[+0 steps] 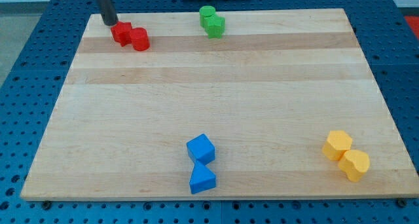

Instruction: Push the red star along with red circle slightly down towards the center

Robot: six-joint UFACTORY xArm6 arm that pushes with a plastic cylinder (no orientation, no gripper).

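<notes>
1. Red star [122, 33] and red circle [141, 38] touch near the wooden counter [216, 112]'s top-left corner.
2. They look light, rigid, likely slippery.
3. No gripper: my tip [109, 23] sits just beside the star's upper-left, a good contact point.

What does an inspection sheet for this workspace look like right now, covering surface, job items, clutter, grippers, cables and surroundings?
Surface: wooden board, flat, pale planks.
Job's things: red star and red circle touching, near the view's top left corner.
Clutter: green blocks paired at the top edge; blue cube above blue triangle at the bottom; two yellow blocks at the bottom right.
Grippers: none fitted; my tip sits just up and left of the red star, close to it or touching.
Cables: nothing seen.
Surroundings: blue perforated table around the board.
</notes>
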